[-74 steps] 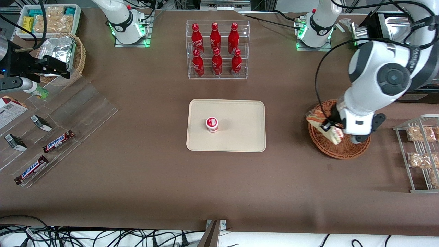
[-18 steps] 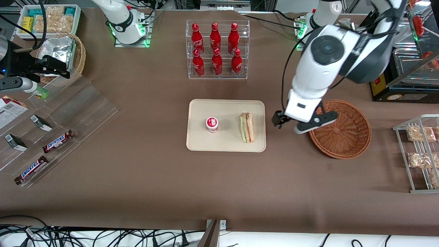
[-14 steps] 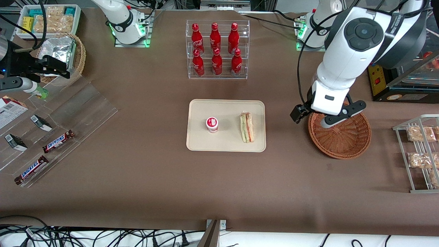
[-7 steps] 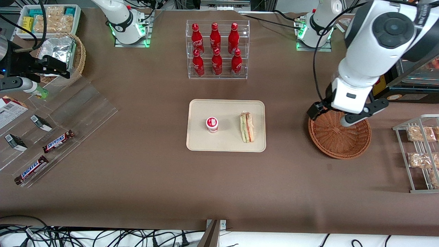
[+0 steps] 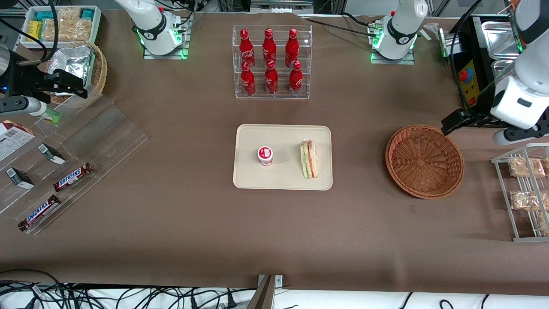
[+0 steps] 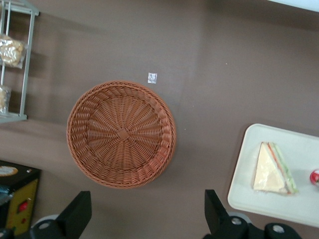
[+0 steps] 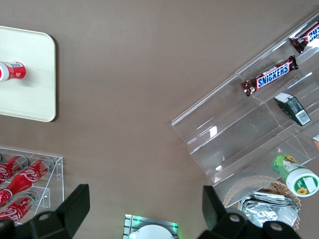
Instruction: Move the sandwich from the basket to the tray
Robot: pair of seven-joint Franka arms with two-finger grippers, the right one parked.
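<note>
The wrapped triangular sandwich (image 5: 309,159) (image 6: 271,172) lies on its side on the cream tray (image 5: 283,180) (image 6: 304,149), at the tray end closest to the basket. The round reddish-brown wicker basket (image 5: 423,161) (image 6: 122,133) stands on the table with nothing in it. My gripper (image 5: 474,128) (image 6: 146,219) hangs high above the table, past the basket toward the working arm's end. It is open, its fingers wide apart with nothing between them.
A small red-and-white cup (image 5: 265,155) shares the tray. A wire rack of bagged snacks (image 5: 527,193) and a black box with a red button (image 5: 465,81) stand near my gripper. A clear rack of red bottles (image 5: 271,62) stands farther from the camera than the tray.
Earlier my gripper held the sandwich at the basket. The sandwich now lies on the tray. Over the last second the open gripper swung from above the basket toward the working arm's end.
</note>
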